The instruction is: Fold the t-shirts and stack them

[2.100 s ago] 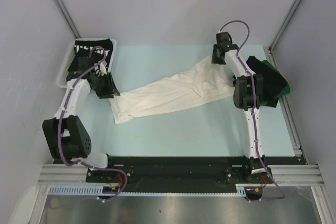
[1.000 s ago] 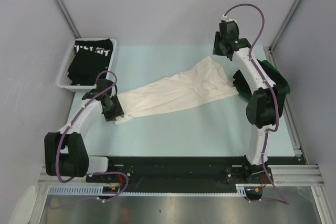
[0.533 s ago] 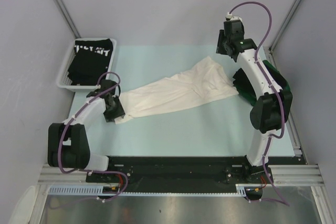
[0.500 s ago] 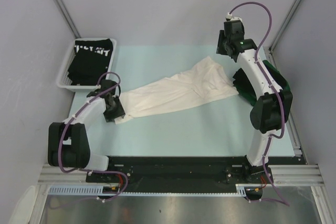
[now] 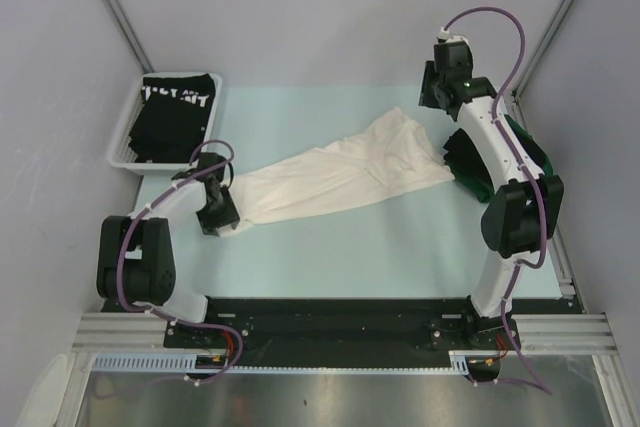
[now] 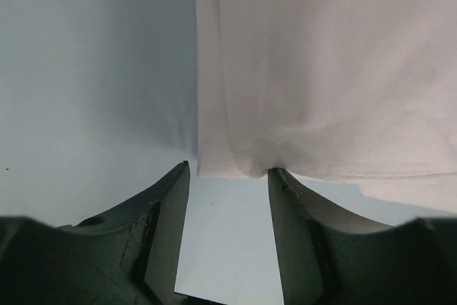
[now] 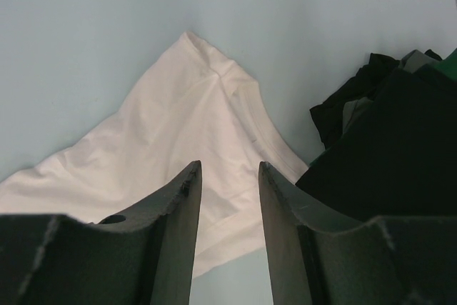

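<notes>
Left claw [image 6: 228, 168] sits open, empty, at the white t-shirt [image 6: 321, 69]; right claw [image 7: 230, 164] hangs open above it.

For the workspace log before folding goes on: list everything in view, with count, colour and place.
white t-shirt: one, white, stretched diagonally across the middle of the table.
lettered t-shirt: one, black with white lettering, lying in the basket.
dark t-shirts: a pile, black and dark green, count unclear, at the table's right edge.
basket: one, white mesh, far left corner of the table.
table: one, pale blue-green top.
left tool: one, dark, open, at the white t-shirt's near left end.
right tool: one, dark, open, above the white t-shirt's far right end, holding nothing.
</notes>
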`<state>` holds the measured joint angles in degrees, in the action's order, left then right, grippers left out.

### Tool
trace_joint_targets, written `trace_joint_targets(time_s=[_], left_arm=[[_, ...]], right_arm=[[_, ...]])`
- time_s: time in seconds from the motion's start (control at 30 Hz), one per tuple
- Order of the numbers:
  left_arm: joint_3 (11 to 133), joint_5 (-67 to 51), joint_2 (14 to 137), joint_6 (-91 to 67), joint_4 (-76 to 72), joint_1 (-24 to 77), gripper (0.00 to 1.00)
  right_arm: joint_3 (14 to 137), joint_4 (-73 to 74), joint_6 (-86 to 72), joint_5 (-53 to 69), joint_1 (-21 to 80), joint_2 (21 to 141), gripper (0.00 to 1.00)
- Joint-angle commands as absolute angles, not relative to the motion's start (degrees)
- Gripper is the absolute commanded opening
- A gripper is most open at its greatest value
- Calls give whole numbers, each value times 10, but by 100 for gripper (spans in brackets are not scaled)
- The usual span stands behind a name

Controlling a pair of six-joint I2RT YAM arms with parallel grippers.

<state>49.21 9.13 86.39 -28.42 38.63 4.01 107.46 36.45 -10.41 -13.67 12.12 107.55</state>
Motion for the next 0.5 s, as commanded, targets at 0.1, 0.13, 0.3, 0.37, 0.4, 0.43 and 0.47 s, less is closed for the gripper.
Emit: trace_joint_targets(time_s=[0.1, 0.13, 0.3, 0.37, 0.4, 0.43, 0.47], left_arm=[[527, 113, 886, -272, 376, 45, 51], [527, 109, 888, -266, 374, 45, 50], [536, 126, 884, -252, 385, 50, 46], [536, 130, 880, -250, 388, 49, 47], [533, 131, 879, -249, 389, 50, 47], [531, 131, 881, -249, 388, 50, 47], [529, 130, 885, -250, 388, 50, 47]], right_arm=[[1053, 352, -101, -141, 114, 1029, 43], [1051, 352, -101, -142, 114, 1027, 43], [1046, 352, -101, -141, 112, 1022, 43], [1045, 352, -103, -141, 111, 1020, 43], [1044, 351, -104, -140, 110, 1020, 43], [1044, 351, -104, -138, 110, 1018, 43], [1044, 350, -105, -138, 110, 1017, 43]])
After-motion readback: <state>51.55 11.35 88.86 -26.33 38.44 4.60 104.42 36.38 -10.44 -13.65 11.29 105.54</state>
